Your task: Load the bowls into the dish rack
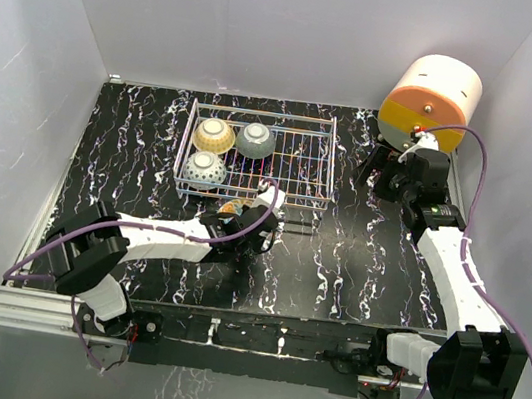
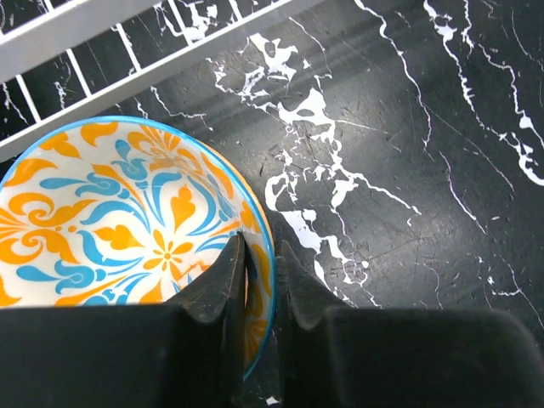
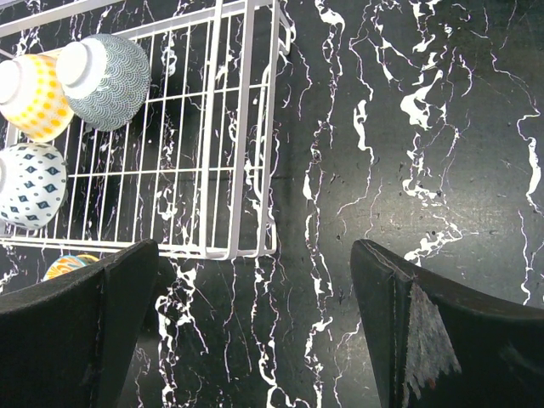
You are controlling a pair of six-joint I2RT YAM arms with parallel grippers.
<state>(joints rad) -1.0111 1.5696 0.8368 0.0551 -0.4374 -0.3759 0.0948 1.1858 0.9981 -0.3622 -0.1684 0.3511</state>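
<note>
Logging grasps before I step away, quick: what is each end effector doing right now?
Left end effector: closed on the rim of the orange-and-blue floral ceramic bowl.
Right end effector: open, holding nothing.

Dish rack (image 3: 242, 127): white wire. Inside the rack: cream bowl (image 3: 34, 98) with yellow dots; grey bowl (image 3: 110, 81) with fine wave-scale pattern; white bowl (image 3: 30, 183) with dark blue diamond motifs. Just outside the rack's near edge: floral bowl (image 2: 127, 238), white with orange and blue scrollwork and a blue rim. Desk (image 1: 357, 265): black, veined white like marble.
</note>
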